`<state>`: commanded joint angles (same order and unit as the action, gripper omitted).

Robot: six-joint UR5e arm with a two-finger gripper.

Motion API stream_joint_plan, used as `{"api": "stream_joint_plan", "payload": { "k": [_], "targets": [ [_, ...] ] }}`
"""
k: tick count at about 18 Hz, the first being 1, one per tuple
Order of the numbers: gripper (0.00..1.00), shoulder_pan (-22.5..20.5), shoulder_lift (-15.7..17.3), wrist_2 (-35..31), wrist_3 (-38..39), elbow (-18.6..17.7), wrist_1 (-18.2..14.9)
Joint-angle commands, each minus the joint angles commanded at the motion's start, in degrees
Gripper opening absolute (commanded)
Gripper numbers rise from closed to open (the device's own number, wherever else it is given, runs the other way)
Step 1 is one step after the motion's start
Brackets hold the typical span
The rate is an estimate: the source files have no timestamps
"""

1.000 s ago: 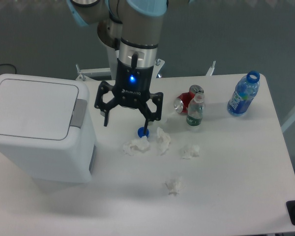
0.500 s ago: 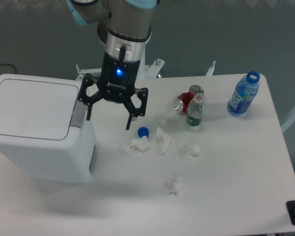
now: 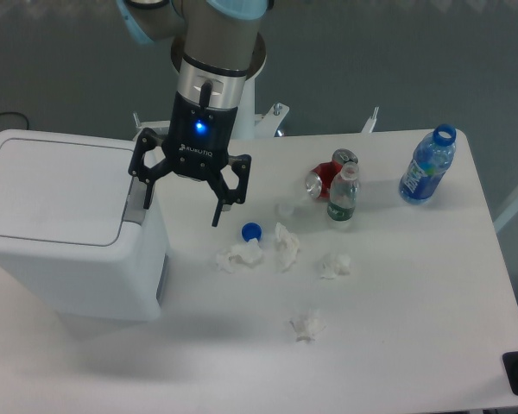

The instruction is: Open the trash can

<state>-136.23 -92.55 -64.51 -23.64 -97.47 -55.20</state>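
Your pincer point(image 3: 180, 212) hangs with its two fingers spread wide, holding nothing, one fingertip point(image 3: 144, 204) over the grey push tab point(image 3: 139, 197) at the trash can's right edge, the other out over the surface point(image 3: 414, 293). One trash can point(image 3: 67, 222), white, lid flat and shut, sits at the left end of the surface. Right of it you have one blue bottle cap point(image 3: 252, 231), four crumpled tissues, the nearest point(image 3: 238, 256) just beside the cap, one red can point(image 3: 325, 178) lying down, one small clear bottle point(image 3: 344, 194) upright touching it, and one blue bottle point(image 3: 428, 166) capped near the far right edge.
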Motion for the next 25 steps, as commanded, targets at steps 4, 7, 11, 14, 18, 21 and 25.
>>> {"api": "stream_joint_plan", "payload": {
  "k": [4,7,11,14,18,21,25],
  "targets": [
    [1.00,0.4,0.0,-0.1,0.0,-0.4,0.0],
    [1.00,0.4,0.0,-0.1,0.0,-0.5,0.0],
    [1.00,0.5,0.1,-0.1,-0.3,-0.7,0.0],
    [1.00,0.4,0.1,-0.1,-0.4,-0.7,0.0],
    [1.00,0.5,0.0,-0.2,-0.4,-0.7,0.0],
    [1.00,0.1,0.1,0.0,-0.4,-0.4,0.1],
    [1.00,-2.4,0.8,0.7,-0.3,1.6,0.1]
  ]
}}
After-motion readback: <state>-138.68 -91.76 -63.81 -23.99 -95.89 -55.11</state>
